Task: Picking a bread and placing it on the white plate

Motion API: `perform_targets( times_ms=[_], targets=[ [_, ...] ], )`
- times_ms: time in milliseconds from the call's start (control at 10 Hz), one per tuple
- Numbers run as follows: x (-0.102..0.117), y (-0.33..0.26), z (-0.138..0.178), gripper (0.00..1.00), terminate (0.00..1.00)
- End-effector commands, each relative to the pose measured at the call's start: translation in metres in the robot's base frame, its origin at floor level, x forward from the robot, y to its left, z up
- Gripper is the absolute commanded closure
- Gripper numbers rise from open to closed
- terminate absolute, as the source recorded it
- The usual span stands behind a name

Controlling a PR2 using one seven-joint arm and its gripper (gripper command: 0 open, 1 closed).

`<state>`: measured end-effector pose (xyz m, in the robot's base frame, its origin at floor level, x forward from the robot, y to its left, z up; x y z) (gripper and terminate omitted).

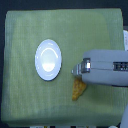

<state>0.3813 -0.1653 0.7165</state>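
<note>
Plate first: the white plate (pixel 48 60) lies empty on the green cloth (pixel 20 100), at about ten o'clock from the bread (pixel 78 89). The gripper (pixel 78 71) sits over the bread's upper end; you cannot tell whether its fingers are spread or pinching. Confirm a firm mid-body hold before lifting toward the plate.

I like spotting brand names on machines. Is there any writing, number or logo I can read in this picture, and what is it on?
Nothing is legible.
Dark marks on the robot's arm: too blurred to read, possibly not text at all.
The white plate, bread and green cloth: no writing visible.
</note>
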Motion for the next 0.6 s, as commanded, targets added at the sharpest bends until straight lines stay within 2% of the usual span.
perform_targets(
  times_ms=[0,500],
  targets=[
    [0.0054,0.0134,0.0101,1.0,0.0],
    [0.0118,0.0053,0.017,1.0,0.0]
  ],
)
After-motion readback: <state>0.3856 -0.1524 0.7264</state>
